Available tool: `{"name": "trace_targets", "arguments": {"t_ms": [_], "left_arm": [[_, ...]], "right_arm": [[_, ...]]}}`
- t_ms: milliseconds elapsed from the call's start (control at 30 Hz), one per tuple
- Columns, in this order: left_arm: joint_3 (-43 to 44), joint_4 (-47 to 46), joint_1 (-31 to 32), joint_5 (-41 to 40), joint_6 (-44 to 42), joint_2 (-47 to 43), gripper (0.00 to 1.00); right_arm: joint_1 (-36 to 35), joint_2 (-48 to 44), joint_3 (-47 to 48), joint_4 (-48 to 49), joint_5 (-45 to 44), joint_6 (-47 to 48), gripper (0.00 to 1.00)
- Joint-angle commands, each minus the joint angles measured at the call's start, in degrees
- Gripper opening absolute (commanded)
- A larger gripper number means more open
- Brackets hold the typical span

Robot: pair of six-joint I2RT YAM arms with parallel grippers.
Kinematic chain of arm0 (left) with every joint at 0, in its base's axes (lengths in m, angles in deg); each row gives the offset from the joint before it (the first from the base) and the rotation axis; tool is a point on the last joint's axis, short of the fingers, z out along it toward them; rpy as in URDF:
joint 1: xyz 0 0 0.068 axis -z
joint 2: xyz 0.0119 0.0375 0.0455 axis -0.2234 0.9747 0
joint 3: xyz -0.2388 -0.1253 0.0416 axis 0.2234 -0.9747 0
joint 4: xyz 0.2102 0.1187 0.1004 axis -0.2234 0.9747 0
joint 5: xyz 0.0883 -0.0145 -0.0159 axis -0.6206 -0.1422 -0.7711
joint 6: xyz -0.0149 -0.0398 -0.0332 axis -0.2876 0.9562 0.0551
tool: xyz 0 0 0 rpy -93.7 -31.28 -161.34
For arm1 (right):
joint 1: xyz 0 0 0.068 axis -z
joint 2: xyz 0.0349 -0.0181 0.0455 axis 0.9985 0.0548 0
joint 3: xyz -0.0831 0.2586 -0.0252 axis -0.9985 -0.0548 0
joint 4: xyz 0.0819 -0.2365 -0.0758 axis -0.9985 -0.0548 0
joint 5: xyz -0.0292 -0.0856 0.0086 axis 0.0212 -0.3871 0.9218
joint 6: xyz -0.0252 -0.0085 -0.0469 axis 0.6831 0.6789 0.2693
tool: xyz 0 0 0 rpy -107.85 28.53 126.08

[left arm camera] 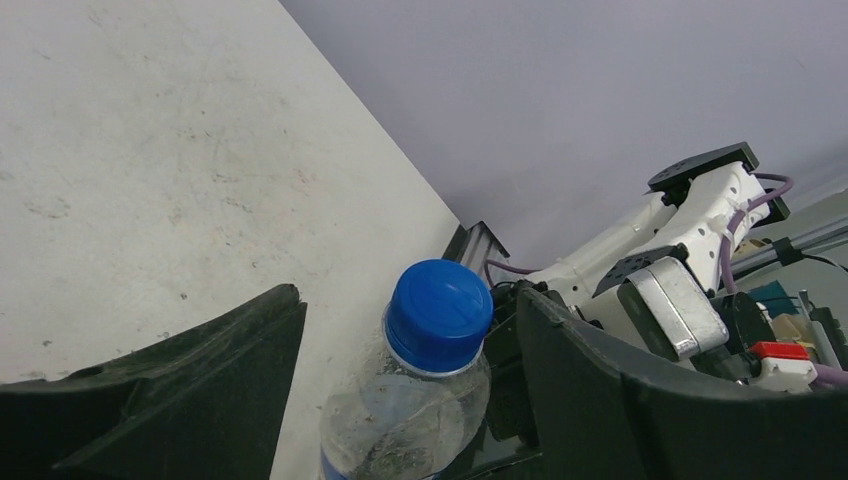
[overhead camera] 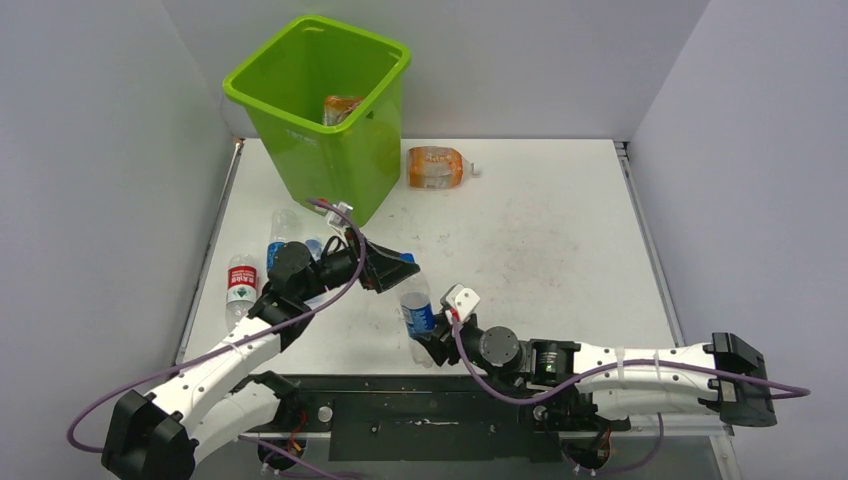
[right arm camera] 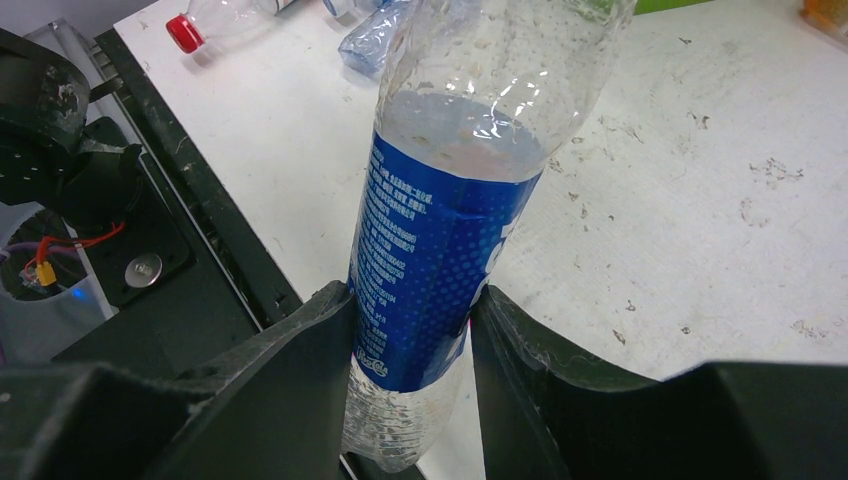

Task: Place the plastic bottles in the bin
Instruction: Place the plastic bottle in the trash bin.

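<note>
A clear plastic bottle (overhead camera: 416,312) with a blue label and blue cap (left arm camera: 440,314) is held in the air above the table's front part. My right gripper (right arm camera: 410,295) is shut on its labelled lower body (right arm camera: 430,250). My left gripper (left arm camera: 408,296) is open around the cap and neck, with a gap on each side. In the top view the left gripper (overhead camera: 403,270) reaches in from the left, just above the right gripper (overhead camera: 428,342). The lime-green bin (overhead camera: 340,170) stands at the far left with an orange bottle (overhead camera: 341,108) inside.
Another orange bottle (overhead camera: 436,167) lies on the table right of the bin. A red-labelled bottle (overhead camera: 240,284) and clear bottles (overhead camera: 283,226) lie at the left, behind my left arm. The red-capped bottle (right arm camera: 215,20) shows in the right wrist view. Grey walls enclose the table.
</note>
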Motion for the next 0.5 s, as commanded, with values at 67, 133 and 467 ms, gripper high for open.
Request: {"name": "trace_targets", "arguments": {"t_ms": [67,133,467], "left_arm": [[4.1,-3.3,2.1,2.6,-0.7,2.1,0.53],[4.2,-3.8,2.7,2.0,-1.4,2.1,0.34],[2.6,-5.0,3.9,-6.5,-6.2,-0.6,0.00]], "right_arm": [[-1.0,0.9,3.7,2.6,-1.5,1.6,0.20],[-1.4,0.8,3.7,2.3,-2.5,1.7,0.20],[-3.3,-1.2,8.7,-5.9,-2.9,-2.5,0.90]]}}
